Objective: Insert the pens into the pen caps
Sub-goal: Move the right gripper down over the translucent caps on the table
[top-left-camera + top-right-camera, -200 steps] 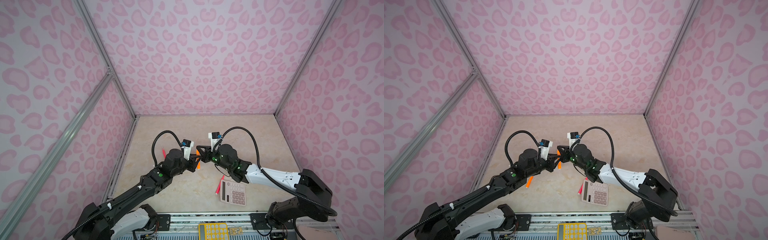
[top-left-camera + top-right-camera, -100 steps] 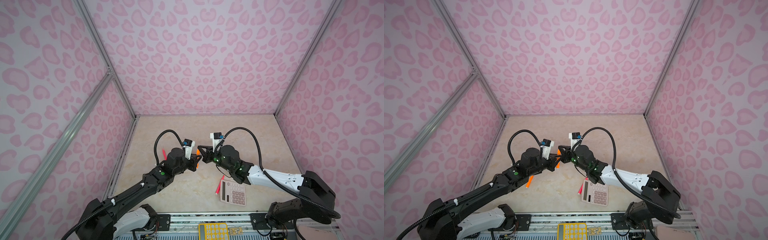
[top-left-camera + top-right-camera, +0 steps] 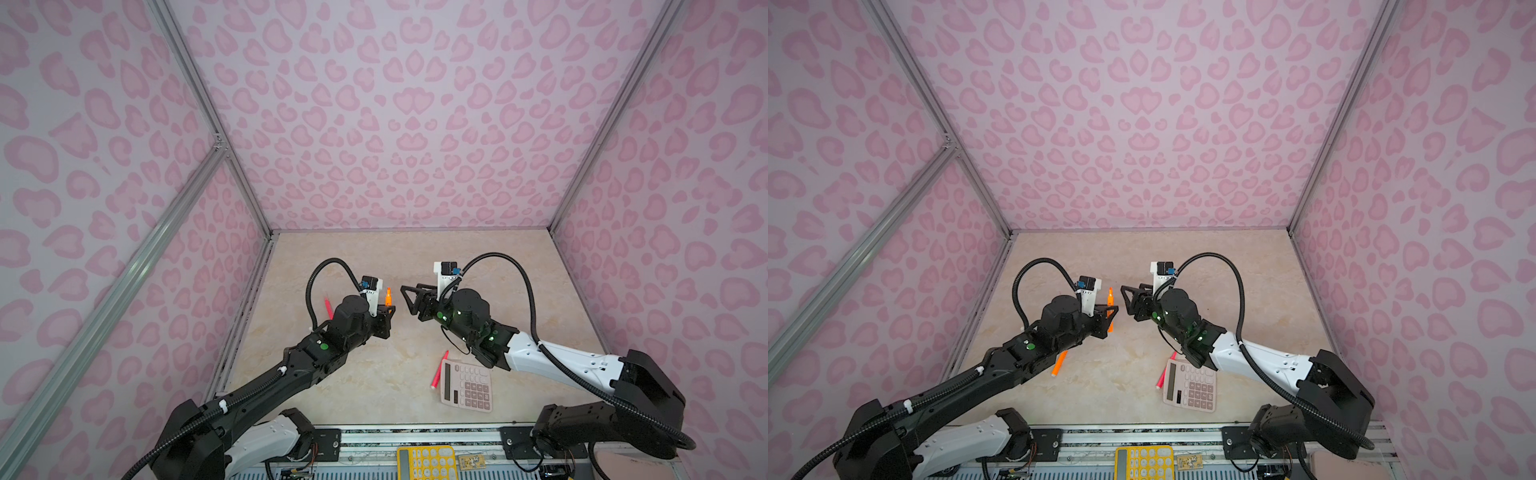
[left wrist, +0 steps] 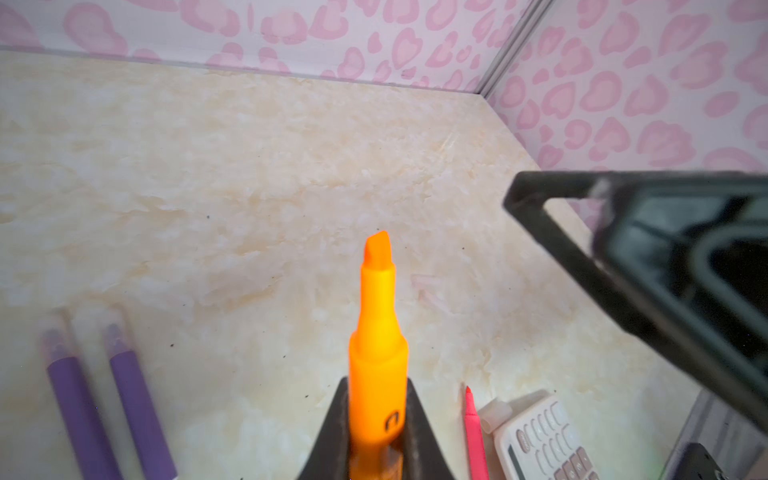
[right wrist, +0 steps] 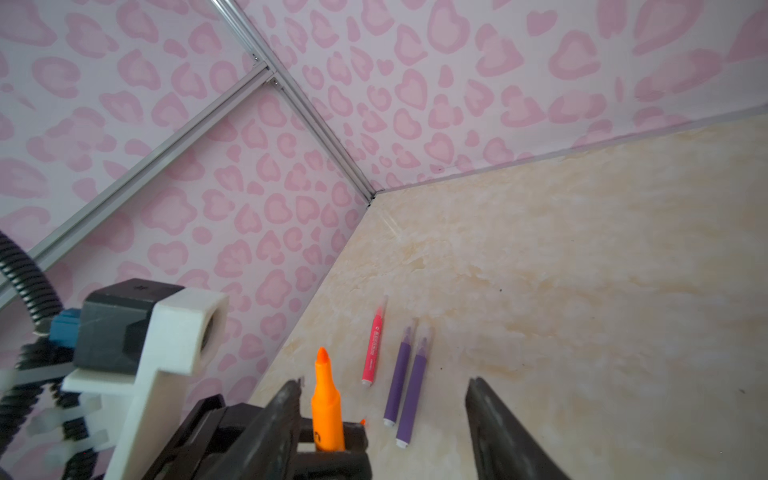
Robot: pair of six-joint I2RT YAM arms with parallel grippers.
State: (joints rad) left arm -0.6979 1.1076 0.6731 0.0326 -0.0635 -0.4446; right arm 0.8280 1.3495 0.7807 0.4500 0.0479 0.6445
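My left gripper point(image 3: 388, 311) point(image 3: 1111, 311) point(image 4: 376, 415) is shut on an orange pen point(image 3: 388, 296) point(image 3: 1110, 296) point(image 4: 378, 332) point(image 5: 326, 403), held upright over the table with its chisel tip bare. My right gripper point(image 3: 409, 291) point(image 3: 1130, 291) point(image 5: 386, 411) hovers open and empty a short way to the right of it. Two purple pens point(image 4: 79, 395) point(image 5: 397, 374) lie side by side with clear pen caps point(image 4: 54, 332) on their tips. A pink pen point(image 3: 438, 370) point(image 4: 473, 432) lies by the calculator with a loose clear cap point(image 4: 494, 415) beside it.
A pale calculator point(image 3: 465, 386) point(image 3: 1192, 386) lies at the front right. Another pink pen point(image 3: 328, 307) point(image 5: 374, 349) lies near the left wall. A second orange pen point(image 3: 1059, 363) lies under the left arm. A yellow calculator point(image 3: 424, 463) sits on the front rail.
The right gripper has opened and pulled back to the right, away from the left gripper. The left gripper still holds the orange pen and has barely moved.
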